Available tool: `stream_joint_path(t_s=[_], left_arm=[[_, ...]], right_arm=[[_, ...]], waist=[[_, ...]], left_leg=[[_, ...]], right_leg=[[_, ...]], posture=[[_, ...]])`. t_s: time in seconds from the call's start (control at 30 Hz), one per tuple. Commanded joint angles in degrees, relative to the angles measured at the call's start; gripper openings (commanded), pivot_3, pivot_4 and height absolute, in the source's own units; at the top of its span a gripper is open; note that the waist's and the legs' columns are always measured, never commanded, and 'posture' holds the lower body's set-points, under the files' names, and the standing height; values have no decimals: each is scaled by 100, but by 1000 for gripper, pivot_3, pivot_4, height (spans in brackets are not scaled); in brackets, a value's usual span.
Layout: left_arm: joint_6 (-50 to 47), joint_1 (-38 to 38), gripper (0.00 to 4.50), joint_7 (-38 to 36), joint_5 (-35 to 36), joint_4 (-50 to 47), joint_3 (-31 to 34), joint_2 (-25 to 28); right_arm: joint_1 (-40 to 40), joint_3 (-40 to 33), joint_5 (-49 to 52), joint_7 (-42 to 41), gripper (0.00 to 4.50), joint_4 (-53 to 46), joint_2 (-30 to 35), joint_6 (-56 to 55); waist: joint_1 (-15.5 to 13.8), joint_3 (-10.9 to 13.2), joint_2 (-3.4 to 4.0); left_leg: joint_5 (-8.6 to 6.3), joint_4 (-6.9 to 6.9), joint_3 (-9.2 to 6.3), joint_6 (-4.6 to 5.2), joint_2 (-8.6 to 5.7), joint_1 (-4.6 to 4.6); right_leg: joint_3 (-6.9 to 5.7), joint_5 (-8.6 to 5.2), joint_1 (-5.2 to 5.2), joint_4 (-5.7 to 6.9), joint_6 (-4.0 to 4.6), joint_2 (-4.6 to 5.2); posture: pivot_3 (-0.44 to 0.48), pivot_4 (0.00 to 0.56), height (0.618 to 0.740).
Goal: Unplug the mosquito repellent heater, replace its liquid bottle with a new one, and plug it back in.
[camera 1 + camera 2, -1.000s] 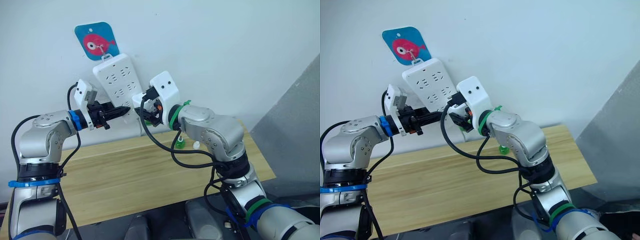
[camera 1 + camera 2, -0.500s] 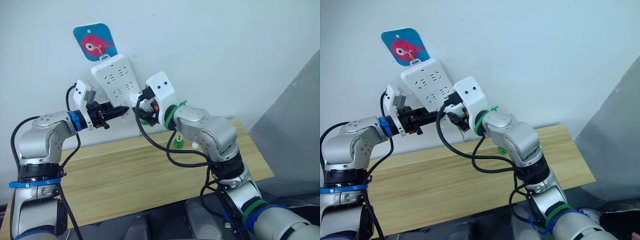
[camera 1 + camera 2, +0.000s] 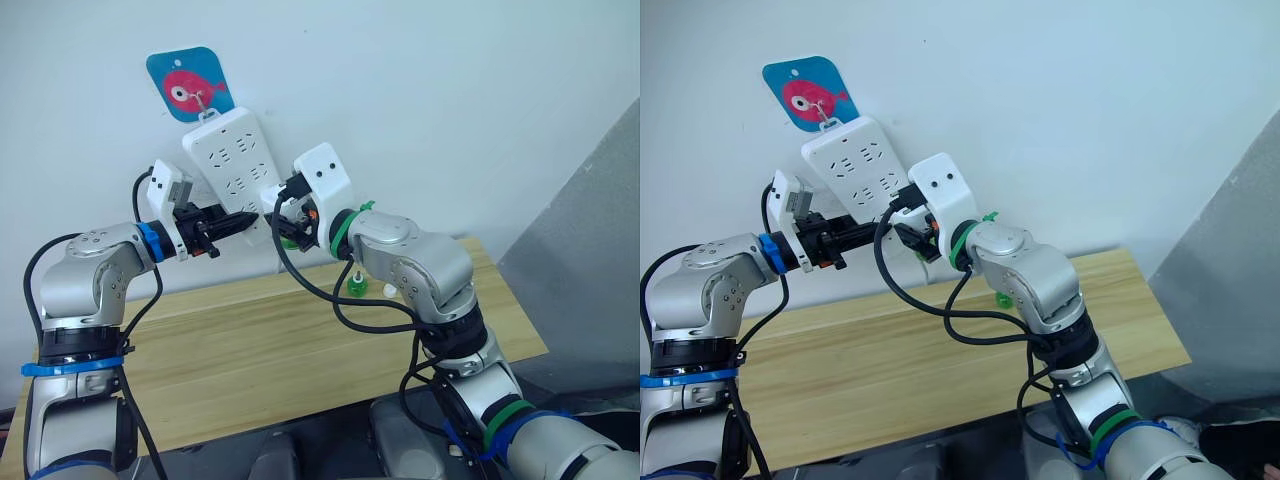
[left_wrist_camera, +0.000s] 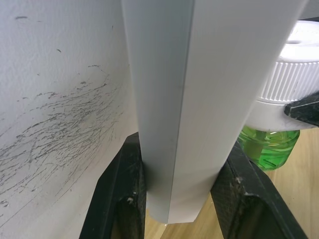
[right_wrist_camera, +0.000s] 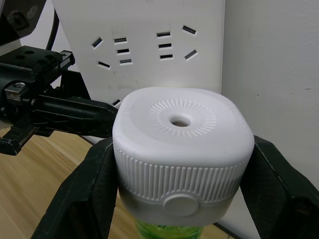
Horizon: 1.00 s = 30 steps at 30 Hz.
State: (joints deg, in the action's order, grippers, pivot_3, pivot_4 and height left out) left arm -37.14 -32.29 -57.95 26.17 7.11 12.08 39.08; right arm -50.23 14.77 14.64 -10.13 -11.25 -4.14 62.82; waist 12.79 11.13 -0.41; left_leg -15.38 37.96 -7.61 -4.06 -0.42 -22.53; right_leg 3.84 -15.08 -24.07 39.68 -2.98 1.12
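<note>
Right tool (image 5: 179, 164), fingers clamped on either side of the small white rounded plastic mosquito repellent heater (image 5: 182, 137), holds it against the lower end of the long white multi-socket power strip (image 3: 232, 165) that hangs on the far wall below a blue fish-print hook plate (image 3: 190, 82). A green liquid bottle (image 4: 268, 147) hangs screwed beneath the heater. Left tool (image 4: 182, 194), fingers closed around the strip's lower edge, braces it from the left. On the pale wooden table (image 3: 250, 350) below, near the far right, stand a second small green bottle (image 3: 359, 286) and a small white cap-like piece (image 3: 391, 290) just beside it.

Stage of task, as judged: either the unplugging or the final plugging-in (the prongs are hidden, so whether they are seated cannot be told). Which bottle is the new one cannot be determined, so the swap may be done or still outstanding.
</note>
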Motion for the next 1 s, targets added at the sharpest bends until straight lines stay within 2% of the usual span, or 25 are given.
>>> stream_joint_path(t_s=[0.03, 0.1, 0.23, 0.27, 0.37, 0.57, 0.77, 0.9, 0.97, 1.0], left_arm=[[-2, -110, 1316, -427, 414, -612, -465, -316], [26, -109, 1316, -425, 383, -582, -461, -320], [105, -115, 1316, -451, 309, -497, -465, -294], [126, -120, 1316, -452, 296, -470, -465, -290], [204, -114, 1316, -466, 250, -403, -476, -262], [448, -187, 1316, -509, 123, -105, -532, -184], [618, -293, 1316, -558, 15, 121, -648, -176], [827, -414, 1316, -773, -71, 468, -679, -111], [1131, -470, 2053, -930, -228, 705, -764, -44], [1311, -479, 2270, -1024, -308, 799, -809, -2]], right_arm=[[-233, 10, -85, 46, 3026, 48, -273, -499], [-216, 7, -77, 33, 3026, 9, -271, -474], [-168, 11, -55, 2, 4344, -70, -238, -399], [-159, 8, -51, -13, 4500, -92, -225, -378], [-122, -35, -8, -49, 4500, -237, -172, -256], [-88, -379, 264, -182, 4500, -895, 194, 321], [-84, -1011, 792, -380, 4500, -1642, 446, 1062], [85, -1458, 1251, -728, 4500, -2169, 880, 1337], [217, -1506, 1397, -896, 4500, -2301, 1164, 1313], [273, -1501, 1446, -955, 4500, -2349, 1279, 1284]], waist=[[0, 0, 0], [0, 0, 0], [-57, -8, -6], [-57, -14, -17], [-47, -15, -18], [-69, -15, -19], [-69, -15, -19], [-90, -16, -19], [-87, -16, -20], [-81, -15, -18]], left_leg=[[0, 0, 0, 0, 0, 1], [1, 0, 0, -1, 0, 2], [1, -3, -8, -2, -3, -4], [1, -4, -13, -2, -1, -15], [11, -15, -15, -20, -3, -40], [9, -14, -12, -17, -12, -45], [-3, -14, -16, 4, -10, -42], [-3, -12, -15, 5, -11, -43], [-4, -11, -13, 6, -12, -42], [-4, -12, -12, 6, -12, -41]], right_leg=[[0, 0, 0, 1, 0, 0], [0, 0, 0, 2, 0, 0], [-8, -1, 1, -5, -1, 5], [-14, 0, -1, -23, -1, 3], [-18, 0, -5, -72, 0, 18], [-17, -7, -4, -74, -12, 56], [-23, -7, -2, -71, -12, 50], [-22, -8, 1, -73, -13, 52], [-22, -8, 2, -72, -14, 53], [-21, -8, 2, -72, -14, 52]], posture=[[-249, 155, 740], [-249, 155, 740], [-249, 155, 740], [-249, 155, 740], [-254, 156, 740], [-260, 158, 740], [-261, 160, 740], [-263, 159, 740], [-263, 159, 740], [-261, 155, 740]])
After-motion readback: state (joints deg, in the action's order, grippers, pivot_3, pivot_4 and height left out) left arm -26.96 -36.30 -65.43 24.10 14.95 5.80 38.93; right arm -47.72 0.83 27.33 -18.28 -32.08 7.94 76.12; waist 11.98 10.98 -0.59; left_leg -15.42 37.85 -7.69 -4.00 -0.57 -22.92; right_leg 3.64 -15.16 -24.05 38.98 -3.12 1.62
